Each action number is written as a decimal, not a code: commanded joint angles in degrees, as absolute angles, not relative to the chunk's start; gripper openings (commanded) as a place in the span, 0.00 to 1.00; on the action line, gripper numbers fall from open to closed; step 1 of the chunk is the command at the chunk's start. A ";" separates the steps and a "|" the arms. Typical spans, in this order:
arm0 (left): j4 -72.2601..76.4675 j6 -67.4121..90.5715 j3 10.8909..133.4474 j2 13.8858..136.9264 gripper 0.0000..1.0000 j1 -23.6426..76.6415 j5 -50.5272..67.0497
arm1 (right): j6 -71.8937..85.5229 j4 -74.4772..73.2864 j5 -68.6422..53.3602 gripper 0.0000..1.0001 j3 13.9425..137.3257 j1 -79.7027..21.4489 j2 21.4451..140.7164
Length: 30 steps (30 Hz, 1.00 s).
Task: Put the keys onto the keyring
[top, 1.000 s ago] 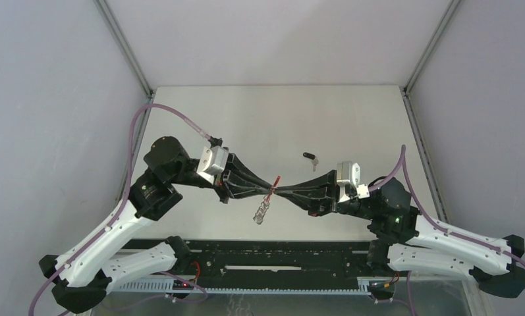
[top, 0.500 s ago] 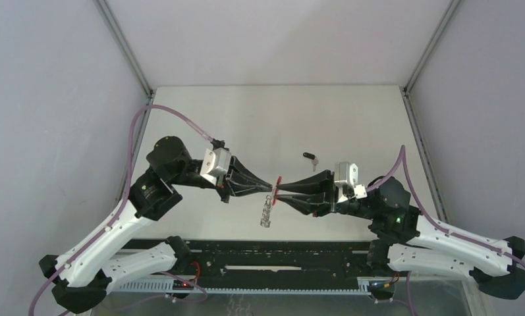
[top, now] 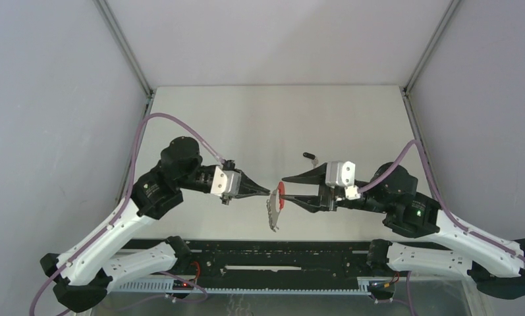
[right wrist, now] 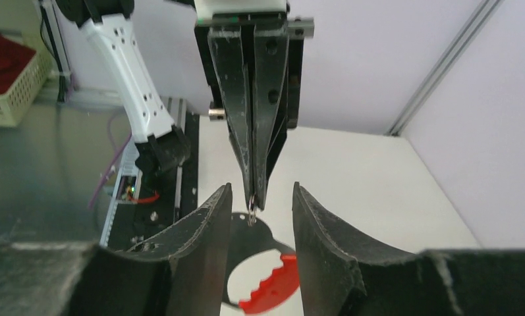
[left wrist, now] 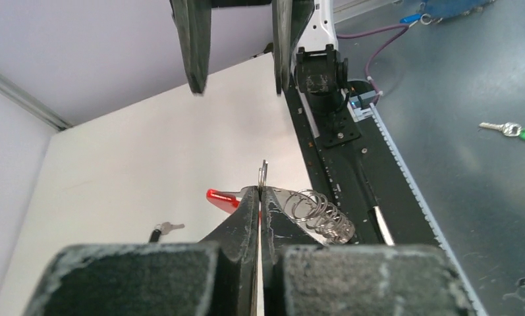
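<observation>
Keyring (top: 273,212) is hanging in the air between the 2 arms, above the bench (top: 246,125). Judging it light: a stiff, thin arc with loose dangling loops, likely slippery in a narrow pinch. The rigid arc is looking like the better hold, not the loops. Left tool (top: 267,191) is pinching fully closed on a small metal loop at the keyring's top. Right tool (top: 286,188) is standing roughly half open, straddling the left tips, gripping nothing. Black key (top: 310,157) is lying on the bench, unheld.

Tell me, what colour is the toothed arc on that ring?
Red; the toothed arc shows best in the right wrist view.
</observation>
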<state>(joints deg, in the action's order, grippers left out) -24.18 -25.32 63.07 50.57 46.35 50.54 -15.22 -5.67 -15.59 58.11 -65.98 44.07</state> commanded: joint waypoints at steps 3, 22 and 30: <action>-23.56 -38.45 64.69 47.10 0.00 47.05 50.63 | -20.67 -14.46 -16.43 0.46 60.25 -66.16 44.21; -29.68 -61.53 63.56 45.17 0.00 52.86 44.37 | -27.16 -11.75 -2.66 0.42 60.29 -76.62 46.64; -30.07 -59.05 64.31 45.79 0.00 53.70 42.48 | -30.28 -11.19 2.42 0.40 61.60 -79.69 49.60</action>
